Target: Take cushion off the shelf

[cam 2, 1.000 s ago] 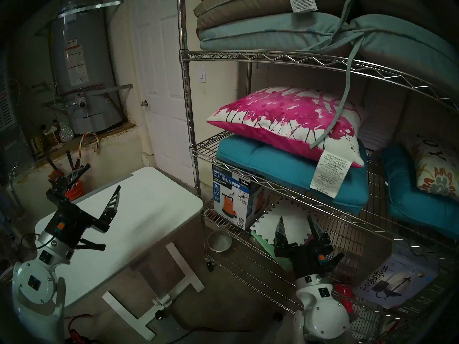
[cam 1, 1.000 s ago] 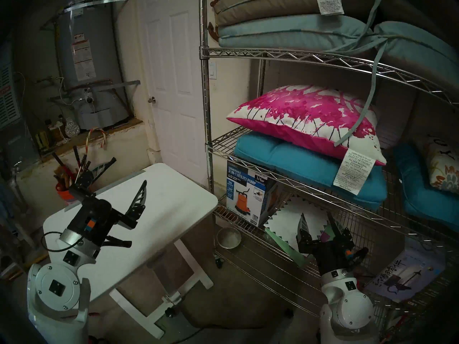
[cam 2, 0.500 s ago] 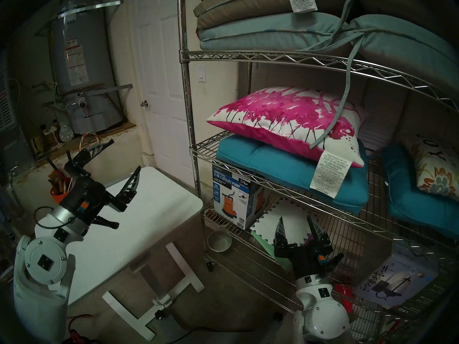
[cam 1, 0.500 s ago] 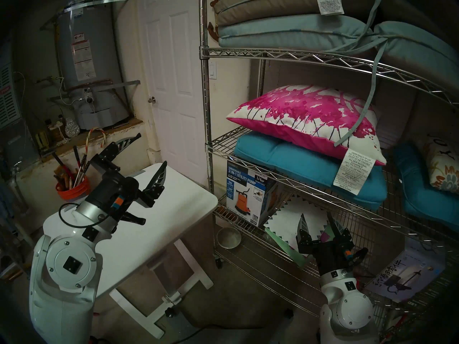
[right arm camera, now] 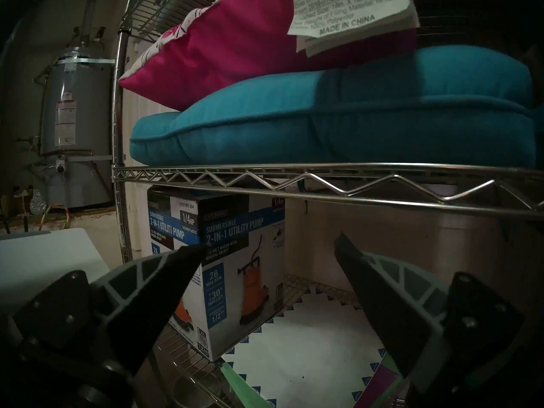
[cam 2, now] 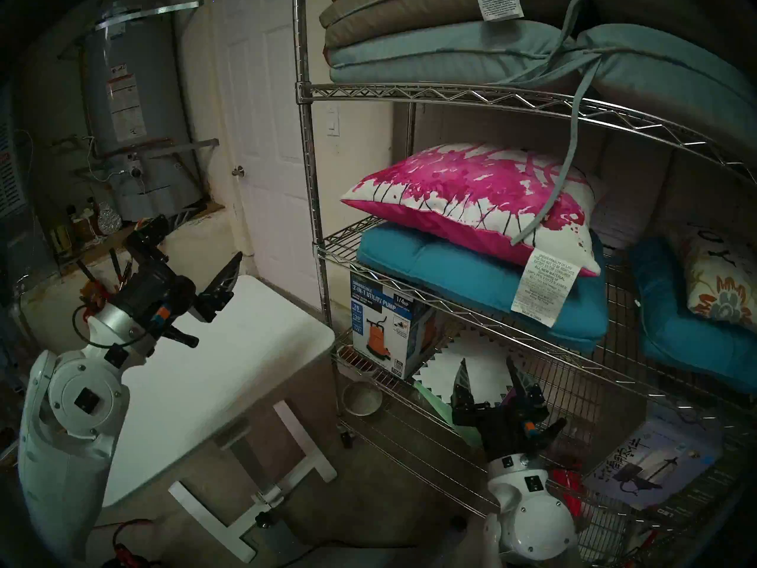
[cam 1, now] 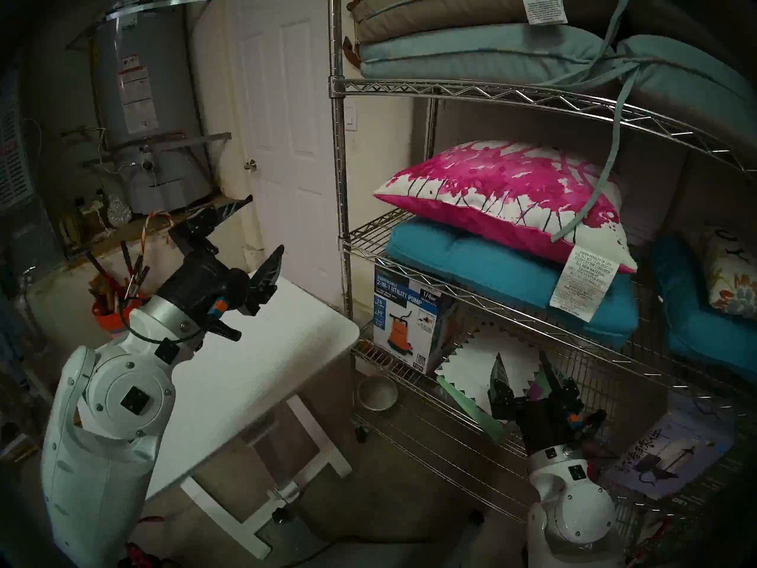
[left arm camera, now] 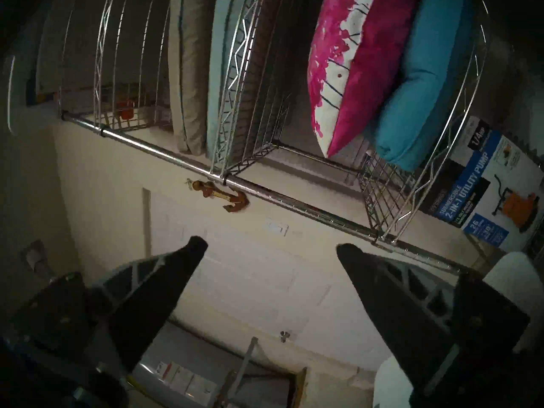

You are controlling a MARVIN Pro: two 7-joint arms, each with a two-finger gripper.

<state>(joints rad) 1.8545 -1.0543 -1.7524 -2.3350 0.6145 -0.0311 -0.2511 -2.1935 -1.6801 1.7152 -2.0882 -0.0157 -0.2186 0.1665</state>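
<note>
Chrome wire shelf (cam 1: pixel 342 153): several grid tiers, round posts. Middle tier carries a teal seat cushion (cam 1: pixel 512 276); the cushion (cam 1: pixel 504 194) lies on top of it, white face with magenta splatter up, solid pink underside showing along the front edge, white care tag (cam 1: pixel 581 284) hanging off its right front corner. A grey-blue tie strap (cam 1: pixel 606 161) from the tier above drapes across it. Open air between cushion and upper tier.

White worktop (cam 1: pixel 266 358) stands left of the shelf.

Left claw (cam 1: pixel 262 231): spread wide, empty, raised above the worktop's far edge, well apart from the cushion.

Right claw (cam 1: pixel 522 362): open, empty, below the middle tier's front rail, near a utility pump box (cam 1: pixel 409 325).
</note>
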